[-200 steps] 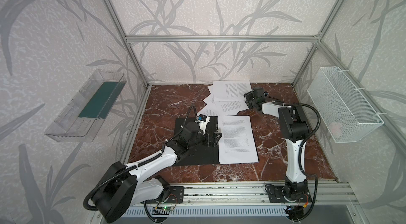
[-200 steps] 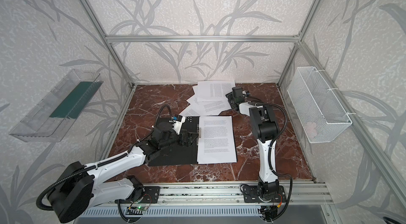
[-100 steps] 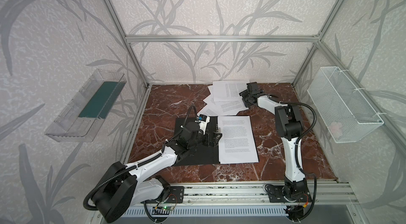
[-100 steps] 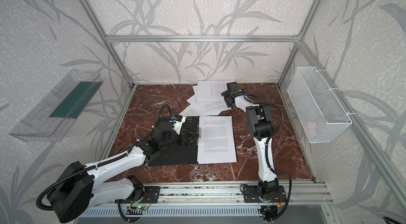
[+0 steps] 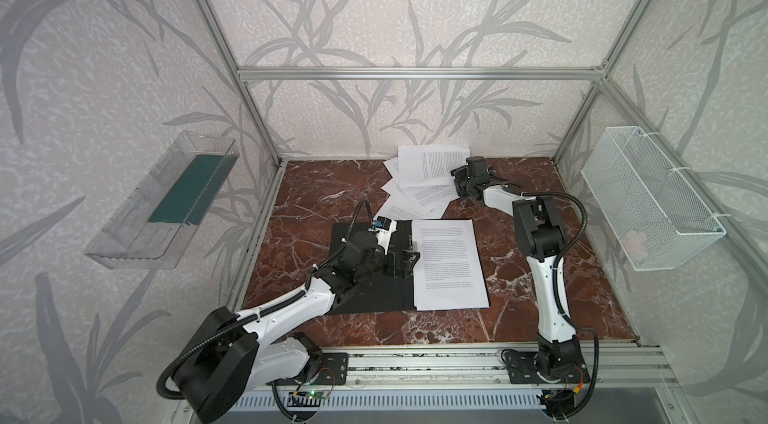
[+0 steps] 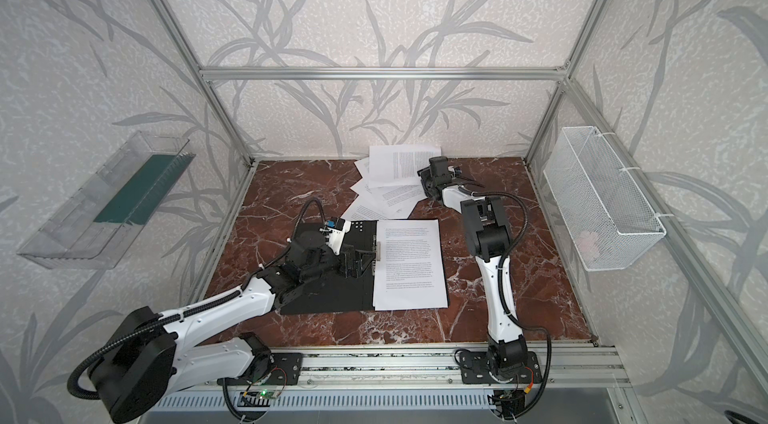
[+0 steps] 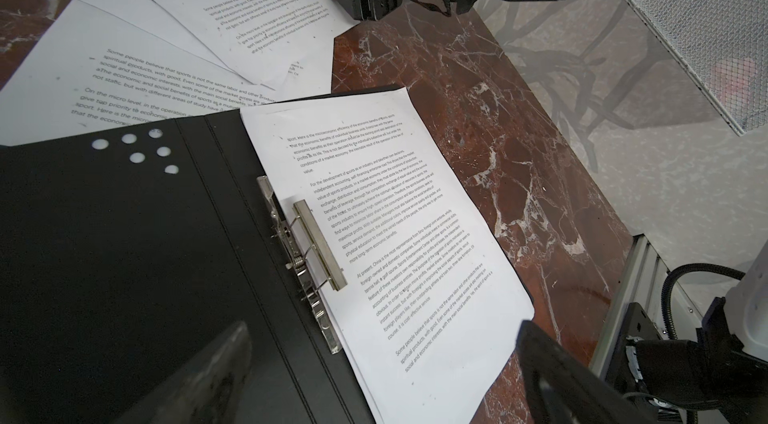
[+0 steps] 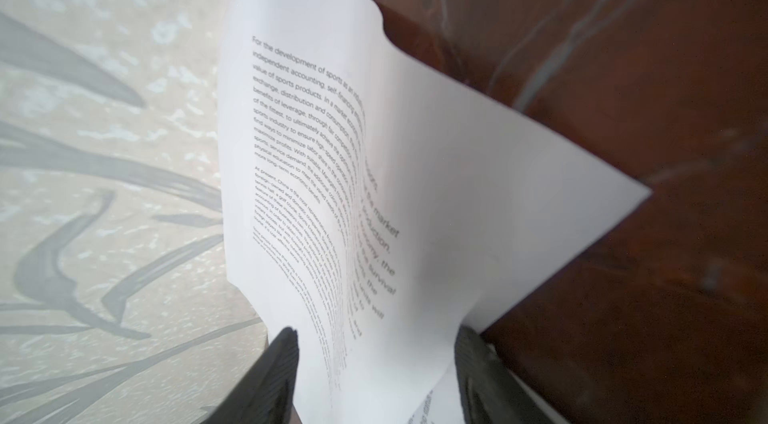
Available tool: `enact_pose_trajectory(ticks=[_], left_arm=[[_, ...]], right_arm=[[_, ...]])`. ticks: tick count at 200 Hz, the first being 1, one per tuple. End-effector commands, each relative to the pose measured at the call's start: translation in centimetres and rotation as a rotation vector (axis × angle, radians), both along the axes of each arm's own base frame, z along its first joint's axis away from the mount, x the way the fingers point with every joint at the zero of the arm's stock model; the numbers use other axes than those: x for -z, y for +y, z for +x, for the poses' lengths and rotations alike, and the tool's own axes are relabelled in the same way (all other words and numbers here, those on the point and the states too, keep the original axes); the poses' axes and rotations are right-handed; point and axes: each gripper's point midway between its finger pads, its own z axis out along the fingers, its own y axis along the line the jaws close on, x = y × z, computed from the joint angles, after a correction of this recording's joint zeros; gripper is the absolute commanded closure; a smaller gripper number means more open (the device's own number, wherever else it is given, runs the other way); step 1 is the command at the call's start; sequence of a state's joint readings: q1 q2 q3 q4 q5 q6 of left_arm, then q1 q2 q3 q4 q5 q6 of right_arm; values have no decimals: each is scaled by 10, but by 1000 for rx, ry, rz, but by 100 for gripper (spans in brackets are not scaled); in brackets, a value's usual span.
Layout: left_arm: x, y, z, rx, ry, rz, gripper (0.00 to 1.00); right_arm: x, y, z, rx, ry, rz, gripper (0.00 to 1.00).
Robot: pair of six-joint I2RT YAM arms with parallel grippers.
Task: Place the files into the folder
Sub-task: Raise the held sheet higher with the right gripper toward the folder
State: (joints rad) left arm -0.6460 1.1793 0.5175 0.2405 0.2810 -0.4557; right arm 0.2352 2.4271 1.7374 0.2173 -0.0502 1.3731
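The folder [image 5: 374, 297] [image 6: 328, 301] [image 7: 124, 235] lies open and flat, black inside up, with its metal clip [image 7: 316, 243] at the spine. One of the files [image 5: 449, 264] [image 6: 409, 264] [image 7: 395, 235] rests on its right half. My left gripper [image 5: 405, 262] [image 6: 361, 264] [image 7: 382, 326] hovers wide open just over the spine, holding nothing. Several more files [image 5: 415, 197] [image 6: 382, 201] [image 7: 166, 48] lie fanned behind the folder. At the pile's right edge my right gripper [image 5: 459, 185] [image 6: 426, 187] [image 8: 378, 332] has its jaws apart, and the buckled top sheet [image 5: 428, 164] [image 8: 374, 152] runs between them.
The back wall stands close behind the raised sheet. A white wire basket [image 5: 652, 201] [image 6: 598, 201] hangs on the right wall. On the left wall is a clear tray [image 5: 166, 201] [image 6: 108, 201]. Bare marble [image 5: 519, 289] lies right of the folder.
My right gripper has moved left and back, onto the edge of the paper pile. The left arm and the folder have not moved.
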Motion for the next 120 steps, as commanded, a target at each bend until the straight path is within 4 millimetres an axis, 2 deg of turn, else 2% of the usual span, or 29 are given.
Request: enact_pose_trajectory(ticks=[1,44,58,79,95,120], left_arm=[[-12,-1,3,-1,-42,-10,1],[-10,-3,3,5,-33,-10,1],[-9,-2,4,1,-31,-9,1],[-9,-2,4,-2,-32,-8,1],[-11,0,4,-9,-42,-2,1],[-12,11,9,-71,-50,4,1]], right_arm=[[25,-3,1,2,-29,3,39],[-24,-3,5,-16,-216,-34,36],[-34,-2,9,-36,-254,-42,35],[-37,1,12,-84,-267,-63,34],[-37,-4,9,-95,-261,-94,34],[-31,-5,-3,-211,-137,-194,33]])
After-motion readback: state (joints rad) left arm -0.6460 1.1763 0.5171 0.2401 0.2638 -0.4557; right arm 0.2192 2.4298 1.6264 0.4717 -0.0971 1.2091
